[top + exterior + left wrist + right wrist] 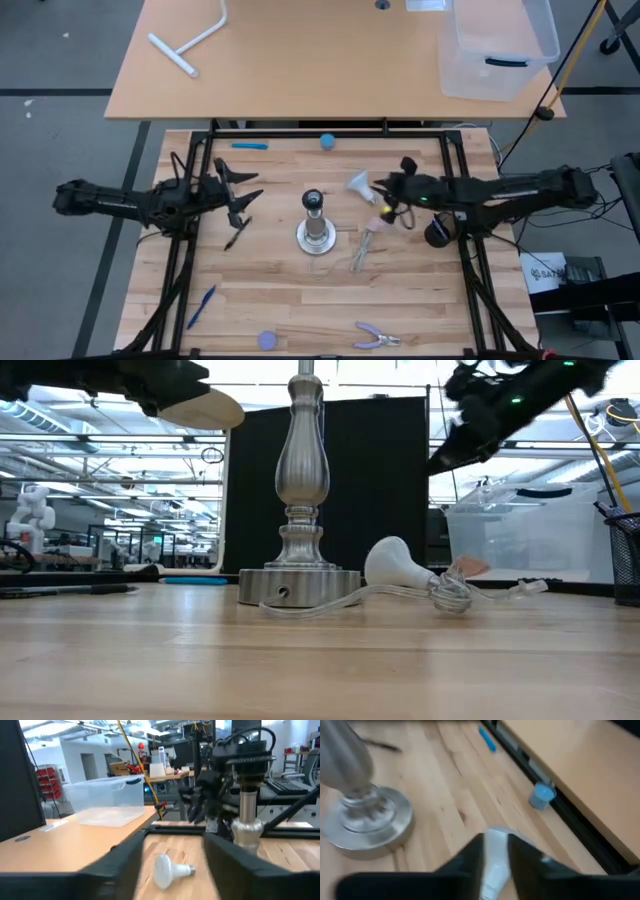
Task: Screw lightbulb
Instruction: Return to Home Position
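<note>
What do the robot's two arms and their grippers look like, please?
Both arms are dark, slim and jointed, with thin black cables looping near the wrists. The left gripper has two narrow dark fingers; the right gripper looks alike. A small green light glows on the right arm behind its gripper.

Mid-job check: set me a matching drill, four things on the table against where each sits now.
1. lightbulb
2. lamp stand
3. blue tub
4. pliers

a. upright, mid-table
b. at the edge beside the tan table
c. on its side, beside the right gripper
d. at the edge opposite the tan table

Pairs: 1-c, 2-a, 3-b, 4-d.
The left gripper hangs open left of the lamp stand.
</note>
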Controlling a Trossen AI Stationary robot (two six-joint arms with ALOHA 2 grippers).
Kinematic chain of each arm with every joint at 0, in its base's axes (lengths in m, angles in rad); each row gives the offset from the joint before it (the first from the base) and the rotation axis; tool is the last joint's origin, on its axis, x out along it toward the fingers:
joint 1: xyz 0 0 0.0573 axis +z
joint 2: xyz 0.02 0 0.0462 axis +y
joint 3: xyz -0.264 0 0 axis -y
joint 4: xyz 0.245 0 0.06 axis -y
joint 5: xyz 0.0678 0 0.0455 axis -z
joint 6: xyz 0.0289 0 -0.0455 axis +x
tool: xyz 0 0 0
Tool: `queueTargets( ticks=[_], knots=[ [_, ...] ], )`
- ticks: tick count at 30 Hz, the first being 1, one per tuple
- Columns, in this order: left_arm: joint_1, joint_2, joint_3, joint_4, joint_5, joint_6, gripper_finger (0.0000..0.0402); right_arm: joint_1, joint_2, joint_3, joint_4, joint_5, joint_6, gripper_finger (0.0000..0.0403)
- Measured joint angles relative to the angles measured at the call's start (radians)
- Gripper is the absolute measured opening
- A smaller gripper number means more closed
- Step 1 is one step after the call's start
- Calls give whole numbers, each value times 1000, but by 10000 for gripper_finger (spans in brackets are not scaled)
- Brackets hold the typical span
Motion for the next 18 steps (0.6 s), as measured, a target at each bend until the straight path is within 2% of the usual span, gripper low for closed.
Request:
queueTargets(
  ticks=[2, 3, 6, 7, 13, 18],
  knots=[
    [0, -49, 0, -70, 0, -13, 158, 21, -80, -74, 71, 1, -7, 23],
    [0, -74, 0, -107, -1, -19, 125, 31, -118, -109, 112, -1, -15, 12],
    [0, -139, 0, -215, -1, -26, 32, 55, -224, -194, 206, -4, -43, 10],
    [0, -158, 0, -253, -2, -28, 17, 63, -258, -218, 225, -4, -58, 7],
    [0, -263, -6, -381, -25, -48, 2, 89, -446, -374, 396, -5, -189, 1],
    [0, -372, -42, -447, -45, -30, 1, 89, -599, -488, 436, -7, -242, 1]
  ],
)
